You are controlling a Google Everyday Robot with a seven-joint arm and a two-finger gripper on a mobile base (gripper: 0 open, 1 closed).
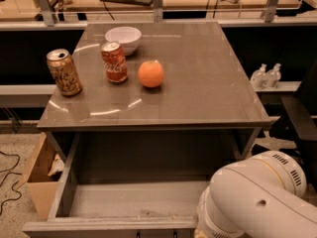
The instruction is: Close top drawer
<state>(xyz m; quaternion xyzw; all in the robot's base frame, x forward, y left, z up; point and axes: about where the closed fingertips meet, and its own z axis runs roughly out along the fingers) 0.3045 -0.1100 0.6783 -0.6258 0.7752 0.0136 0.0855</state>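
The top drawer is pulled far out from under the grey tabletop. Its grey inner floor shows and nothing lies in it. Its front rim runs along the bottom edge of the view, and a bit of the dark handle shows there at the centre. My white arm fills the bottom right corner, over the drawer's right end. My gripper is out of view, below the frame.
On the tabletop stand a gold can, a red cola can, a white bowl and an orange. A cardboard box sits on the floor at the left. Two bottles stand on a shelf at the right.
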